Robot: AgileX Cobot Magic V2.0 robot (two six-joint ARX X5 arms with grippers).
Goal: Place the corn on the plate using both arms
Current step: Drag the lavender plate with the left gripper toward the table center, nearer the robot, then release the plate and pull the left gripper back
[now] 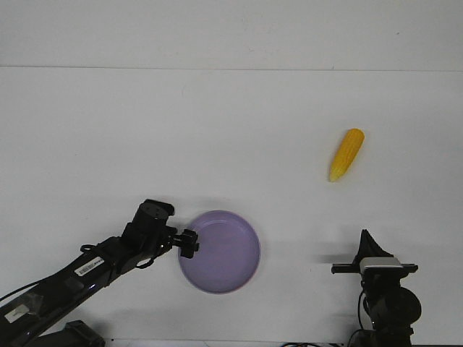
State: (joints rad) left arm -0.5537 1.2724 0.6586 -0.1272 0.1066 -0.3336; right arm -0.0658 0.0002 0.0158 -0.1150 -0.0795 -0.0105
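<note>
The yellow corn (346, 154) lies on the white table at the right, tapered tip pointing toward me. The lavender plate (246, 271) sits near the front centre, with nothing on it. My left gripper (189, 243) is at the plate's left rim, its fingers over the edge and open. My right gripper (366, 242) is low at the front right, pointing away from me, its fingers together in one point and holding nothing. It is well short of the corn.
The white table (145, 144) has a seam line running across its far side. The left arm's black links (87, 271) stretch from the front left corner toward the plate. The right wrist block (376, 266) stands at the front edge.
</note>
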